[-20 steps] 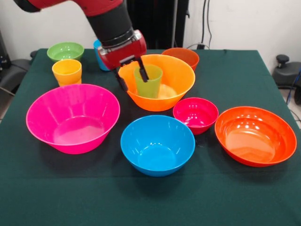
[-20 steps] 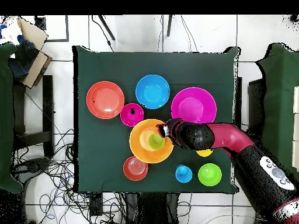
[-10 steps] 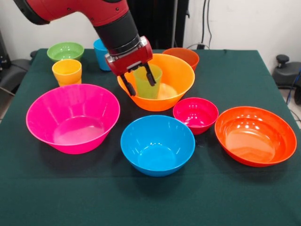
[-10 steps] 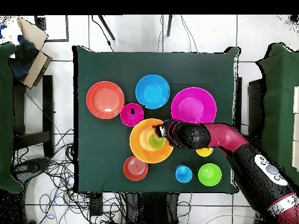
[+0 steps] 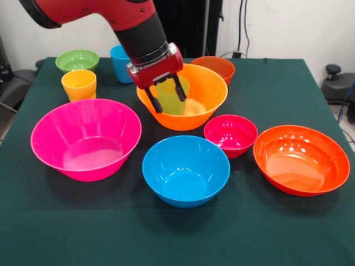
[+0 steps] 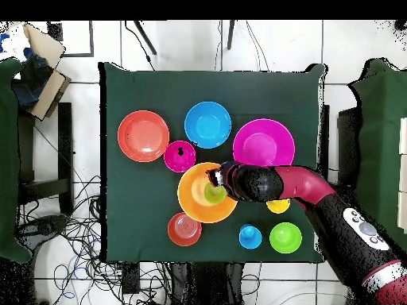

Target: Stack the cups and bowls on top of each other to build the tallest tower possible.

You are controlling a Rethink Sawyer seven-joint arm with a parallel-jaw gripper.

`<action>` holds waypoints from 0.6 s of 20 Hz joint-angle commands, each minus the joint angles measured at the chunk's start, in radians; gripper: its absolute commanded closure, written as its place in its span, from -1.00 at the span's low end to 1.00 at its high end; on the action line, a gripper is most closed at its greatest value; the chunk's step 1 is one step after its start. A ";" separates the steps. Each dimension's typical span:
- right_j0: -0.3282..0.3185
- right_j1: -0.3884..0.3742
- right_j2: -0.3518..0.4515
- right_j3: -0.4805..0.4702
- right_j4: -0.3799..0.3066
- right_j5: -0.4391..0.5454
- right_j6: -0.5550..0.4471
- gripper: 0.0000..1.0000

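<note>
Ten plastic pieces lay on the dark green tablecloth (image 5: 288, 88), nothing yet piled beyond a single pair. The smooth, tapered green plastic cup (image 5: 173, 95) stood upright inside the big glossy orange plastic bowl (image 5: 206, 98), mouth up, near the bowl's middle. The red-and-black gripper (image 5: 167, 96) hung just in front of the cup at the bowl's near rim, its two dark fingers spread wide and clasping nothing; whether a fingertip touched the cup could not be told from either view.

Judged step: the cup placed in the bowl and let go, first layer of the tower. The next move would call for lifting clear without clipping the cup or the rim, then choosing another piece.

Choices at hand: yellow-orange tumbler (image 5: 79, 84) and blue tumbler (image 5: 120, 62) at the far side, with the small green bowl (image 5: 77, 60); small orange-red bowl (image 5: 216, 65) just behind the big orange one; big pink bowl (image 5: 86, 138), medium blue bowl (image 5: 186, 170), small magenta bowl (image 5: 231, 134) and wide red-orange bowl (image 5: 301, 159) nearer the camera.

The cup looked light, thin-walled and translucent; likely to tip if nudged.
</note>
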 commanded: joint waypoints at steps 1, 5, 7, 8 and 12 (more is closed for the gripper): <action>0.083 -0.033 -0.044 -0.050 -0.036 -0.060 0.073 -1.00; 0.088 -0.067 -0.042 -0.043 -0.014 -0.038 0.074 -1.00; 0.083 -0.114 -0.036 -0.020 0.008 -0.003 0.072 -1.00; 0.077 -0.136 -0.031 -0.005 0.020 0.011 0.072 -1.00; 0.057 -0.197 -0.010 0.045 0.067 0.044 0.068 -1.00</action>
